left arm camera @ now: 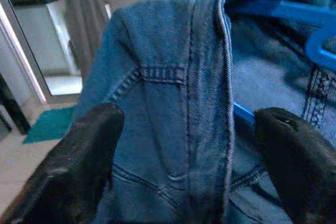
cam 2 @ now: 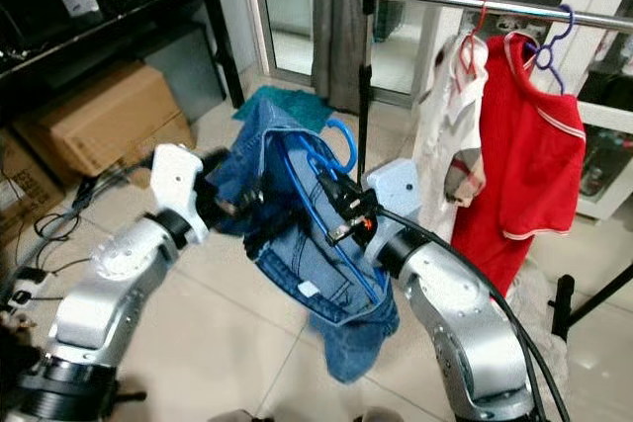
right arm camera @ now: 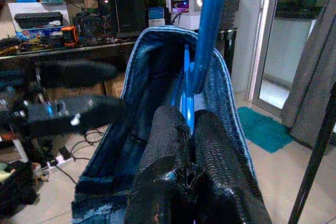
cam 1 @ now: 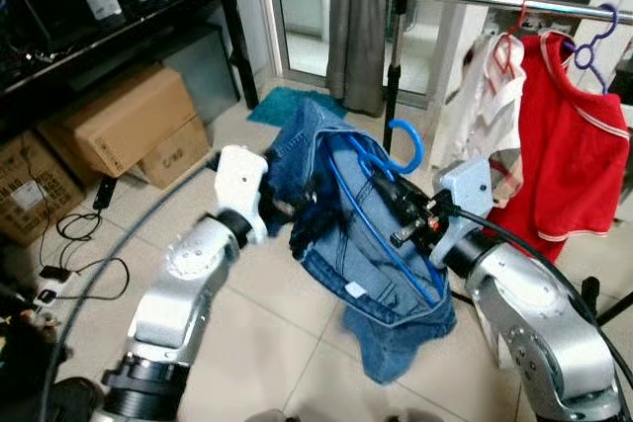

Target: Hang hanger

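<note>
Right fingers (right arm camera: 190, 129) clamp blue hanger (cam 1: 406, 145); left fingers (left arm camera: 89, 150) spread around jeans (cam 1: 346, 234).

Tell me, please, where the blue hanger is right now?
The blue hanger sits inside the denim garment before the robot, pinched by the right gripper, left of the clothes rail.

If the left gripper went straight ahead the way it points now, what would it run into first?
The denim garment. The left gripper has its fingers spread on either side of the fabric's folded edge, so it would probably press into the denim, with the blue hanger just behind; depth is unclear.
</note>
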You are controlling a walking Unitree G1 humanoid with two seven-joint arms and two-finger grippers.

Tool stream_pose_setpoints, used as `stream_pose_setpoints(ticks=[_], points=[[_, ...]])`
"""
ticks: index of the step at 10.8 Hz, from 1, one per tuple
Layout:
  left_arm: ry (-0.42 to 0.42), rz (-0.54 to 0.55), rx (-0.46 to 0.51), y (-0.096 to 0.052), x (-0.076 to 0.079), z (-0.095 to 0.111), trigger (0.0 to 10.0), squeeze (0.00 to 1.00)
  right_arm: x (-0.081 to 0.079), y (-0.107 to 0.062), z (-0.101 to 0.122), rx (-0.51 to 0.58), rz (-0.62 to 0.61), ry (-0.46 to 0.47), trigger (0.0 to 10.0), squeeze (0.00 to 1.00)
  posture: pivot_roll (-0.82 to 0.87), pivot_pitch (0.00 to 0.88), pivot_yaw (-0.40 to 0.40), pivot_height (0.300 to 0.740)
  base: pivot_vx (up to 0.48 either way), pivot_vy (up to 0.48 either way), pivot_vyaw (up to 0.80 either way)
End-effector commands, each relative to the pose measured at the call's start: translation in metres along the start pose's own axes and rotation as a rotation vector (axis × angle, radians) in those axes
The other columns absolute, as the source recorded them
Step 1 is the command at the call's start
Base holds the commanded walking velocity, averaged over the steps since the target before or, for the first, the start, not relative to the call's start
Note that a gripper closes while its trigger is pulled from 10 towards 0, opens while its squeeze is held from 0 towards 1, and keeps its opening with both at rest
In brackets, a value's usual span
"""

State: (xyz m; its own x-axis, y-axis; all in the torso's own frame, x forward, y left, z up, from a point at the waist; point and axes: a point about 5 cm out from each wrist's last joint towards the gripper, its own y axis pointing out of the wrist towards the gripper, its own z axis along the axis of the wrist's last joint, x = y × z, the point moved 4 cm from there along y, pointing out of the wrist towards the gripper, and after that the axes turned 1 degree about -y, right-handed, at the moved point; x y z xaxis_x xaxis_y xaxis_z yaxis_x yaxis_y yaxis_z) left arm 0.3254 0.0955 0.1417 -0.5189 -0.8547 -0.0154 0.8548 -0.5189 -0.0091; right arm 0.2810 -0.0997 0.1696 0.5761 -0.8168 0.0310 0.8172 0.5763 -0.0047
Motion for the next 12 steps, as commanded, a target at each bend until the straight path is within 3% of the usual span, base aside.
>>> stream_pose_setpoints(ticks=[1,3,5,7,9,12], points=[[0.016,0.002,-0.019,0.0,0.004,-0.009,0.0,0.0,-0.004,-0.002,0.017,0.055,0.031,-0.018,0.0,0.0,-0.11,0.074,0.038,0.74,0.0,0.0,0.0],[-0.038,0.063,0.022,0.0,0.003,-0.003,0.0,0.0,-0.005,-0.004,0.018,0.033,0.065,-0.014,0.0,0.0,-0.11,0.106,0.012,0.74,0.0,0.0,0.0],[-0.058,0.051,0.02,0.001,0.006,-0.007,0.0,0.0,-0.007,-0.004,0.014,0.017,0.096,-0.017,0.0,0.0,-0.1,0.103,0.007,0.74,0.0,0.0,0.0],[-0.012,0.058,-0.007,0.002,0.002,-0.009,0.0,0.0,-0.013,-0.001,0.011,0.008,0.115,-0.008,0.0,0.0,-0.1,0.102,0.032,0.74,0.0,0.0,0.0],[-0.022,0.05,-0.002,0.002,0.001,-0.008,0.0,0.0,-0.011,-0.001,0.01,0.006,0.088,-0.018,0.0,0.0,-0.11,0.099,0.047,0.74,0.0,0.0,0.0],[-0.018,0.048,-0.011,-0.005,-0.001,-0.007,0.0,0.0,-0.011,0.001,0.006,-0.04,0.111,0.041,0.0,0.0,-0.08,0.087,0.043,0.74,0.0,0.0,0.0]])
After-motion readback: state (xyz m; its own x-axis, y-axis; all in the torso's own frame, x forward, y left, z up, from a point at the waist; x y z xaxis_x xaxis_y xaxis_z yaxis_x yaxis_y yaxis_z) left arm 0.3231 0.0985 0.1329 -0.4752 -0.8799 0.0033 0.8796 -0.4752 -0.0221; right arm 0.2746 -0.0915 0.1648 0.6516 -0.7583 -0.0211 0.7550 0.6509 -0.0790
